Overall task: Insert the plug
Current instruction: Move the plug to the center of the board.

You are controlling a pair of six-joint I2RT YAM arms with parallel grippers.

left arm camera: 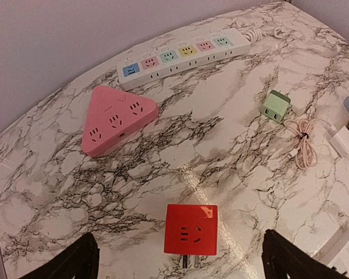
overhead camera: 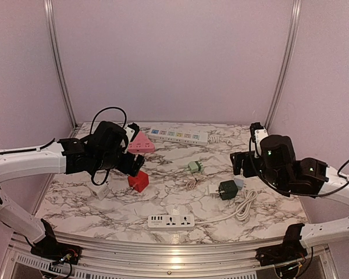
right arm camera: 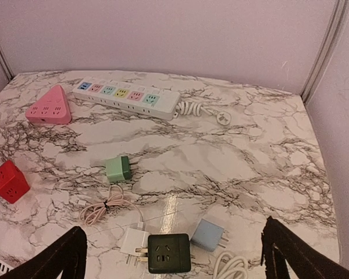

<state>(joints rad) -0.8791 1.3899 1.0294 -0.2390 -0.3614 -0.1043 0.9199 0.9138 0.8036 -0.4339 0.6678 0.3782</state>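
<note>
A red cube adapter (left arm camera: 191,229) lies on the marble table with its two prongs pointing toward the camera. My left gripper (left arm camera: 180,256) hangs open above it, one finger on each side and neither touching it. In the top view the red cube (overhead camera: 138,182) sits just below the left gripper (overhead camera: 130,167). My right gripper (right arm camera: 175,249) is open above a dark cube adapter (right arm camera: 169,253), a white plug (right arm camera: 134,241) and a blue adapter (right arm camera: 208,234). The right gripper (overhead camera: 242,163) holds nothing. A white power strip (overhead camera: 171,221) lies near the front edge.
A pink triangular socket (left arm camera: 117,118) and a long strip with coloured sockets (left arm camera: 183,57) lie at the back. A green adapter (right arm camera: 118,168) and a coiled pink cable (right arm camera: 104,206) sit mid-table. A white cable (overhead camera: 244,206) runs at the right and a small white cube (overhead camera: 101,190) at the left.
</note>
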